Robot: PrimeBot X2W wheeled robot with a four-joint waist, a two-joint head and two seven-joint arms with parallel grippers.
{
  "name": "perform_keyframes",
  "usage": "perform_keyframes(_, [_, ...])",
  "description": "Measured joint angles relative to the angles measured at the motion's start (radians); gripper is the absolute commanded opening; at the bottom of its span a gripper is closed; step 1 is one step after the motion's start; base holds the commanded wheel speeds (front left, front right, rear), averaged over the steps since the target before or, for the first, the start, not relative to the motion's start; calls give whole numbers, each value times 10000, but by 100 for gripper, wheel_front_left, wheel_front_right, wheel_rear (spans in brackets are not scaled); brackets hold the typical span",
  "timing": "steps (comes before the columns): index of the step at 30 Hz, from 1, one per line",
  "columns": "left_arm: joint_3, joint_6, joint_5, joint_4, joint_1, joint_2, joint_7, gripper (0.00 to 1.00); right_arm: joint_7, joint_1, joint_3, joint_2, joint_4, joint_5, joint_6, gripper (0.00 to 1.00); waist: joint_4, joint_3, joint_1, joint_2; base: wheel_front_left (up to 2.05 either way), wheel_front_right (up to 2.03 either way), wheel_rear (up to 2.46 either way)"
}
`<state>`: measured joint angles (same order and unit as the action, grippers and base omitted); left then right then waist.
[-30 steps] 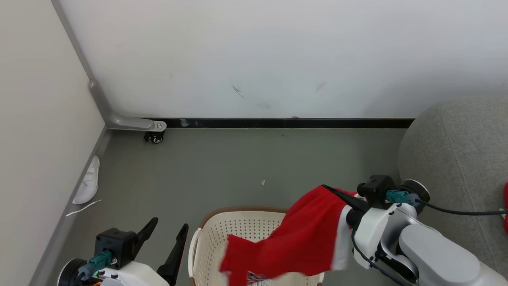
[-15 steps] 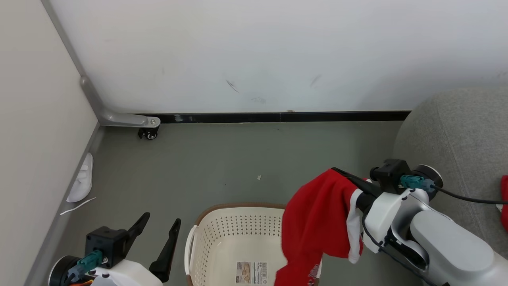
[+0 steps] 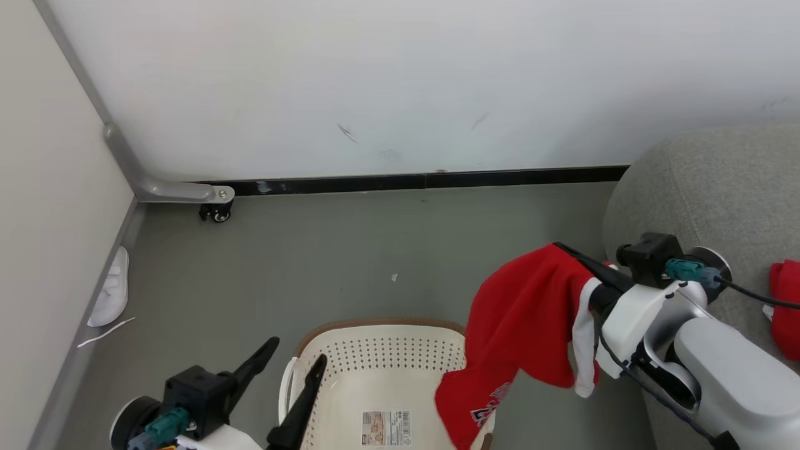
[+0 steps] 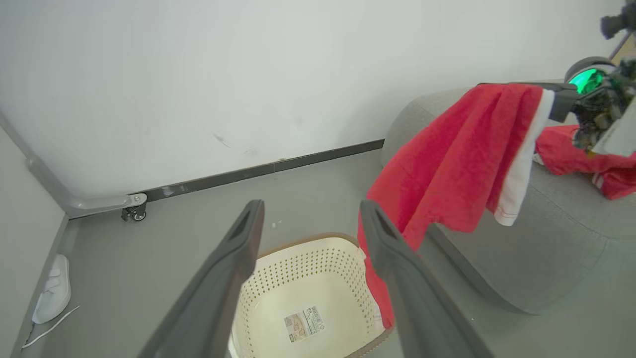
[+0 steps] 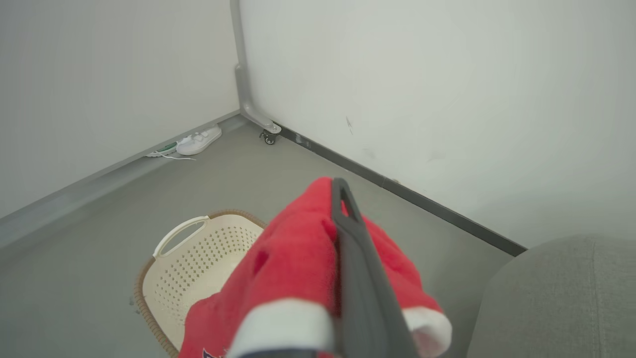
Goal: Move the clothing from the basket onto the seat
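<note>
A red garment with white trim (image 3: 522, 340) (image 4: 457, 159) (image 5: 293, 263) hangs from my right gripper (image 3: 565, 253) (image 5: 338, 191), which is shut on it between the basket and the sofa. Its lower end trails over the right rim of the cream basket (image 3: 375, 375) (image 4: 298, 293) (image 5: 198, 258). Inside the basket I see just its bottom label. More red clothing (image 3: 784, 309) (image 4: 581, 156) lies on the grey sofa (image 3: 706, 187) (image 4: 497, 263) (image 5: 556, 298) at the right. My left gripper (image 3: 294, 353) (image 4: 310, 216) stands open at the basket's left side, holding nothing.
A white shoe (image 3: 111, 294) (image 4: 52, 288) (image 5: 198, 140) with a loose lace lies on the grey floor by the left wall. A caster on a metal foot (image 3: 215, 212) (image 4: 135, 215) stands at the corner. White walls with a dark baseboard close the far side.
The head camera has shifted. My right gripper has carried the red garment a little toward the sofa. The left gripper has edged nearer the basket.
</note>
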<state>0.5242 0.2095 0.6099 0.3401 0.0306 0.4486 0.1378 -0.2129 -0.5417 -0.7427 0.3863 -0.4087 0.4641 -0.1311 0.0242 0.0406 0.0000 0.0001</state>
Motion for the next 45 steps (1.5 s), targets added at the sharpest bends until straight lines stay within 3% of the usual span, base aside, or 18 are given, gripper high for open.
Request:
perform_keyframes(6, [591, -533, -50, 704, 49, -38, 0, 100, -77, 16, 466, 178, -136, -100, 0, 0, -199, 7, 0, 0, 0, 0, 0])
perform_keyframes(14, [882, -807, -226, 1135, 207, -27, 17, 100, -157, 49, 963, 272, -159, -184, 0, 0, -440, -9, 0, 0, 0, 0, 0])
perform_keyframes(45, [1329, -905, -238, 1716, 208, -109, 330, 100, -244, 480, 2104, 585, 663, -859, 0, 0, -1686, -184, 0, 0, 0, 0, 0])
